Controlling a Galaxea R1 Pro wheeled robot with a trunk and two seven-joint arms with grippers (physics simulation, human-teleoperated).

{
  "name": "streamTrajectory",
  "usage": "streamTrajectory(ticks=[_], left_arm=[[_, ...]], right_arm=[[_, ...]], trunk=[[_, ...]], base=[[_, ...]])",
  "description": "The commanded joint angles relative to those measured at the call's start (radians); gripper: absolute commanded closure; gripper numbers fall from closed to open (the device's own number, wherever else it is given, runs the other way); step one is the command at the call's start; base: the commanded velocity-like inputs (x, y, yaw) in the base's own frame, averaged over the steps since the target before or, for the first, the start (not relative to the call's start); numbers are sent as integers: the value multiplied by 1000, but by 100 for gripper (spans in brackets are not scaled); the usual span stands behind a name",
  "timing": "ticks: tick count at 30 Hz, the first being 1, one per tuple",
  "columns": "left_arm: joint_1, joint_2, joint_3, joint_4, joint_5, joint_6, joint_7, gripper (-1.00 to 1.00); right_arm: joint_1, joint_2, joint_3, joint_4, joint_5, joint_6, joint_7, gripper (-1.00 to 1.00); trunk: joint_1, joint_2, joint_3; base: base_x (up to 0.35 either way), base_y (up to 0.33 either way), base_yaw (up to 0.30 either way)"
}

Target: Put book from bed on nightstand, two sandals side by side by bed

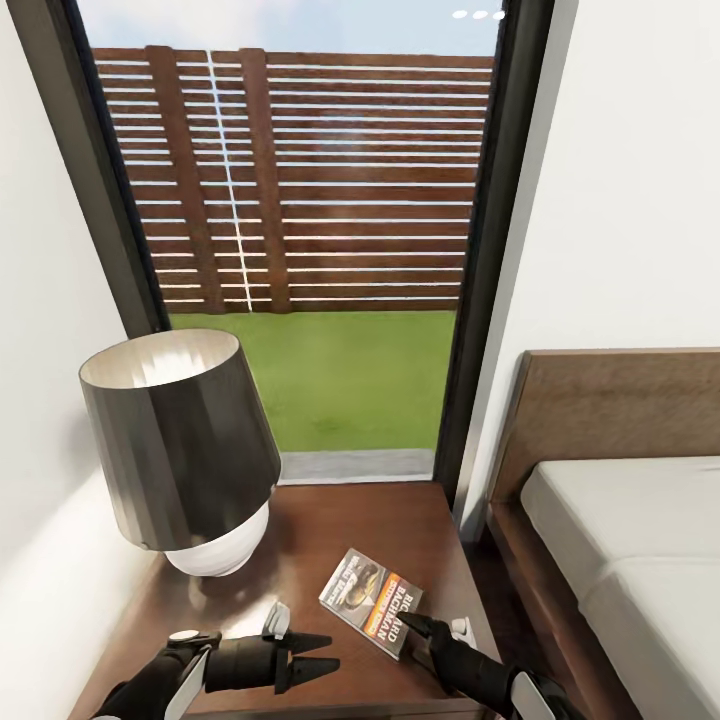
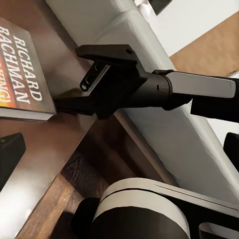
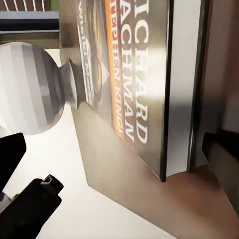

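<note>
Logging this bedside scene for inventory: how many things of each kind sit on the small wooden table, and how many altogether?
Books: 1, the book lying flat on the nightstand.
Lamps: 1, the lamp near the wall.
Total: 2.

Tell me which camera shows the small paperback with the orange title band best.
The head view: the whole paperback book lies flat on the reddish-brown nightstand, the right gripper at its near edge. The left wrist view catches just one end. The right wrist view shows the cover close up and cropped.
</note>
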Motion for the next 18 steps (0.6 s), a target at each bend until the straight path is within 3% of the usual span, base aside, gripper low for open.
streamTrajectory(ticks=[1,13,18], left_arm=[[-1,1,-8,0,9,11,-1,-100],[-1,1,-8,0,9,10,-1,-100],[-1,1,-8,0,9,10,-1,-100]], right_arm=[[0,1,-4,0,4,1,-1,-100],[0,0,-4,0,4,1,-1,-100],[0,1,-4,0,4,1,-1,-100]], trunk=[[0,0,-1],[0,0,-1],[0,0,-1]], base=[[0,0,0],[-5,0,0],[-232,0,0]])
